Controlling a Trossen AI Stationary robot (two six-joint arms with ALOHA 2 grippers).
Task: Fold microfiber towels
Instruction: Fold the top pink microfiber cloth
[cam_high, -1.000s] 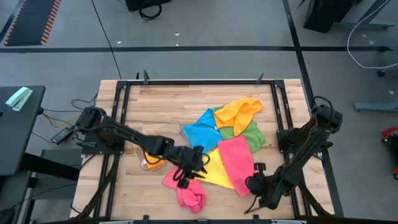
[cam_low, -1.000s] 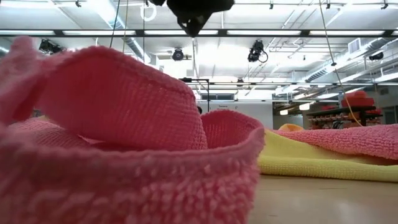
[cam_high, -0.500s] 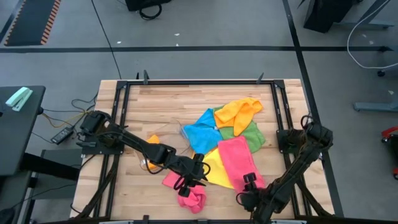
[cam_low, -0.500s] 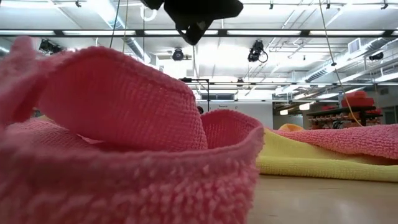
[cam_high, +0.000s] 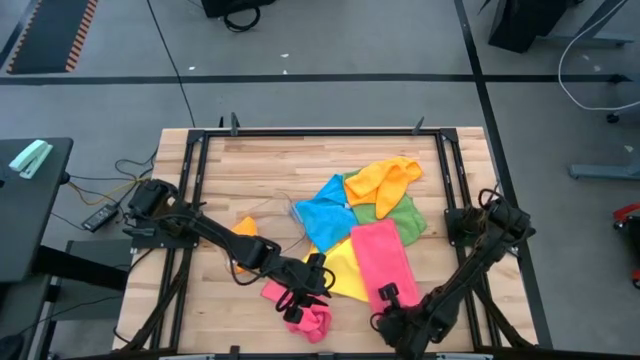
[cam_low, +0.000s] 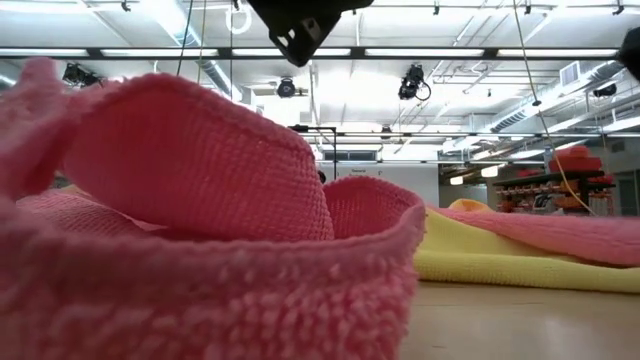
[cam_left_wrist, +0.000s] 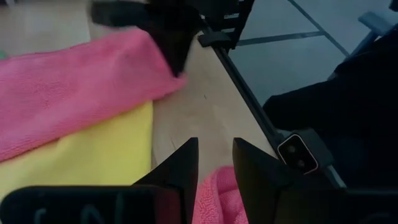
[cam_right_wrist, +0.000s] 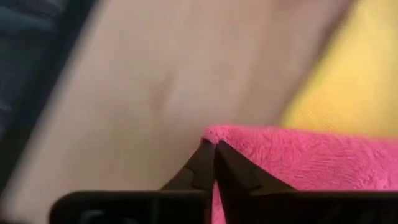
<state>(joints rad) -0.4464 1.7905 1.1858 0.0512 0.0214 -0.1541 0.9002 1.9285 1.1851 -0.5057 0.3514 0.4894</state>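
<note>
Seven towels on bench (cam_high: 250, 170): 2 pink (cam_high: 380, 262), 2 orange (cam_high: 385, 181), 1 blue (cam_high: 326, 211), green (cam_high: 400, 215), yellow (cam_high: 347, 272). Right fingers (cam_right_wrist: 214, 163) pinch flat pink towel's corner, lower center; left gripper (cam_high: 303, 297) fingers slightly spread, w/ crumpled pink towel (cam_high: 308, 319) between.

Bright, even light from ceiling strip lights (cam_low: 430, 52) at the top of the low frame casts soft shadows on the tabletop (cam_high: 260, 170); the right wrist frame is motion-blurred, the near pink towel (cam_low: 200, 220) soft-focused.

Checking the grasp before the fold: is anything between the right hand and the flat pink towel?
Nothing visible. The right hand is shut on the flat pink towel at its front corner, directly on the cloth, with bare table beside it. The left hand holds the crumpled pink towel.
</note>
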